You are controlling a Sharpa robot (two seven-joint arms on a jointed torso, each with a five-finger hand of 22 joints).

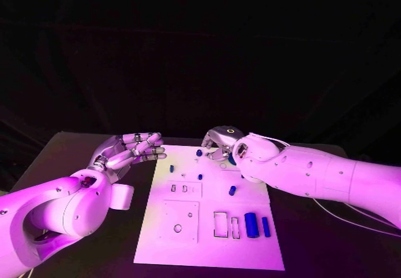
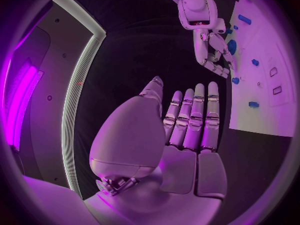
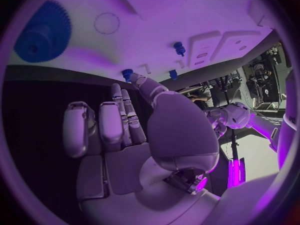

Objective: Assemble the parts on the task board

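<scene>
The white task board [image 1: 209,243] lies in the middle of the black table. A blue gear [image 3: 44,32] lies flat near the board's far edge, and it also shows beside the right hand. My right hand [image 1: 224,142] hovers over that far edge with its fingers apart and holding nothing; the gear sits by its wrist. My left hand [image 1: 134,147] floats off the board's far left corner, fingers stretched out, palm empty. Small blue pegs [image 1: 200,176] stand on the board, and two blue bars [image 1: 251,225] lie near its right edge.
The board has rectangular slots [image 1: 221,224] and a raised square plate [image 1: 179,220] at its near half. Bare black table [image 1: 100,243] runs along both sides of the board. The right arm [image 1: 334,179] reaches over the board's far right corner.
</scene>
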